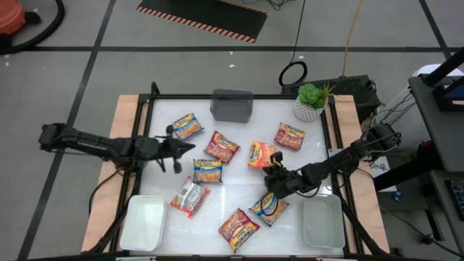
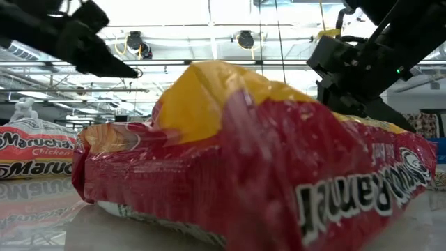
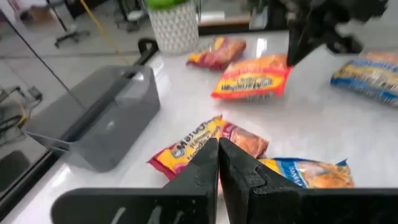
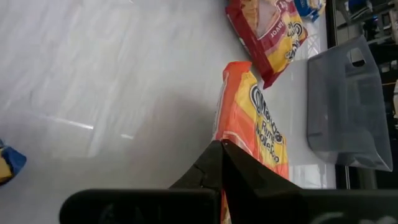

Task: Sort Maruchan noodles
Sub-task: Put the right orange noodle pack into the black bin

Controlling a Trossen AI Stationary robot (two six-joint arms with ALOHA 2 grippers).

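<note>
Orange plastic sits just ahead of my right tool (image 1: 272, 168): the orange packet (image 1: 261, 154) lies near the middle of the table (image 1: 239, 196), and my right tool's two dark fingers (image 4: 217, 163) are closed on that packet's near edge, holding it. Beside that tool, toward the front, lies a blue-and-yellow packet (image 1: 270, 207), and a red one (image 1: 238, 226) rests further front.

My left tool (image 1: 171, 151) hovers on the left half of the table, its fingers (image 3: 211, 165) closed together and holding nothing. Just ahead of it lie a maroon packet (image 1: 221, 146) and another blue-and-yellow packet (image 1: 207, 170). A third blue-and-yellow packet (image 1: 186, 126) lies toward the back, near the grey bin (image 1: 232, 105), which stands at the back edge. A red packet (image 1: 190, 196) with a clear underside lies toward the front left, and one more red packet (image 1: 290, 135) sits at the back right, close to the potted plant (image 1: 312, 101).

Two white trays rest at the front corners, one left (image 1: 143, 222) and one right (image 1: 323, 222); I see no packet in either.
</note>
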